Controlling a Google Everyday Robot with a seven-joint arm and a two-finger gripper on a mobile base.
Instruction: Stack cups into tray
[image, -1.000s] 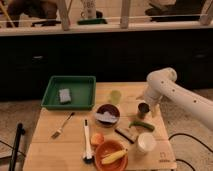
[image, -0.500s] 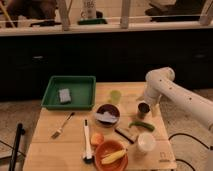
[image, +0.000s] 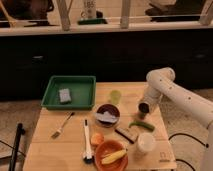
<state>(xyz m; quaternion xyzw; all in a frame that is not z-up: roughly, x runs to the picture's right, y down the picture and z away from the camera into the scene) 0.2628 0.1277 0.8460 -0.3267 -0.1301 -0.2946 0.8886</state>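
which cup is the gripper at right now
The small grey metal cup on the right: the gripper is right at it. The yellow-green cup stands alone to its left, and the white cup sits apart, nearer the camera.

The gripper (image: 144, 108) hangs low over the right side of the wooden table (image: 50, 152). Just nearer the camera than it lies a curved green vegetable (image: 141, 125), and nearer still a white round container (image: 145, 142). Left of the gripper in the view sits a dark bowl (image: 107, 116), with a fork (image: 61, 126) farther left. An orange bowl (image: 101, 149) holding a banana (image: 114, 156) stands well apart from it, at the front edge.
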